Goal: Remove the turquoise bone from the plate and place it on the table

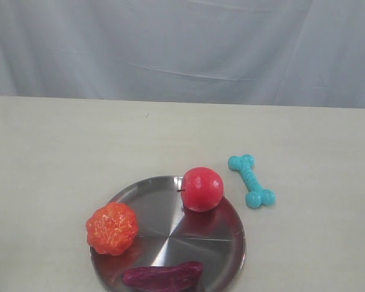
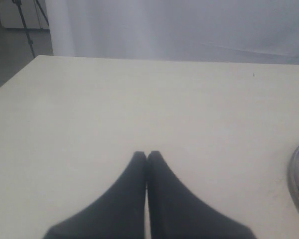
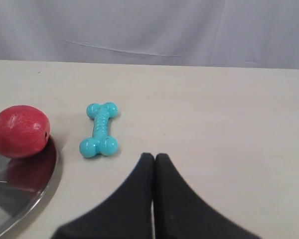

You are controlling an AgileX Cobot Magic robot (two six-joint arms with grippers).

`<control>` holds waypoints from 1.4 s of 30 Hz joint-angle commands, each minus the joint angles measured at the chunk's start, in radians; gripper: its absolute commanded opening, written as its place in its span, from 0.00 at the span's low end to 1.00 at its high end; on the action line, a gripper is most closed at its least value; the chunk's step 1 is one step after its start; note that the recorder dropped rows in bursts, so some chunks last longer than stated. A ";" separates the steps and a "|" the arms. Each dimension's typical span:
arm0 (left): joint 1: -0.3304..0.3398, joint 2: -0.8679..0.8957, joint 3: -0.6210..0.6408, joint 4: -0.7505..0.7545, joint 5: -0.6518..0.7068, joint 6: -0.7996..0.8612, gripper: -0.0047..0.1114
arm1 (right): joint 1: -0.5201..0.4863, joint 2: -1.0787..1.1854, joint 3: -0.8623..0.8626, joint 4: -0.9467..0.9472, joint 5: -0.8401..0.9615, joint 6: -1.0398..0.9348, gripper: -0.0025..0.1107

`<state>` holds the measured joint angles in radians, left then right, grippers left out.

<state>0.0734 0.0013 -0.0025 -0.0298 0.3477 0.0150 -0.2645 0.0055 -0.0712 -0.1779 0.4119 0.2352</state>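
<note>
The turquoise bone (image 1: 251, 180) lies flat on the cream table (image 1: 61, 152), just right of the silver plate (image 1: 164, 213) and apart from its rim. In the right wrist view the bone (image 3: 99, 130) lies beyond my right gripper (image 3: 154, 156), which is shut with nothing between its black fingers. My left gripper (image 2: 147, 154) is also shut and empty, over bare table (image 2: 114, 99), with only the plate's rim (image 2: 295, 179) showing at the picture's edge. Neither gripper appears in the exterior view.
On the plate sit a red apple (image 1: 201, 189) at the far rim, an orange pumpkin-shaped toy (image 1: 112, 228) at the left rim and a purple sweet-potato toy (image 1: 163, 275) at the near rim. A white curtain (image 1: 182, 48) hangs behind the table's far edge.
</note>
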 commanded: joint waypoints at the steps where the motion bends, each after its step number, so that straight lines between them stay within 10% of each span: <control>1: 0.004 -0.001 0.003 -0.002 -0.005 -0.004 0.04 | -0.026 -0.006 0.003 -0.012 0.002 0.003 0.02; 42: 0.004 -0.001 0.003 -0.002 -0.005 -0.004 0.04 | -0.021 -0.006 0.071 -0.008 -0.089 0.004 0.02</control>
<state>0.0734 0.0013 -0.0025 -0.0298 0.3477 0.0150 -0.2838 0.0055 -0.0035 -0.1796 0.3293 0.2372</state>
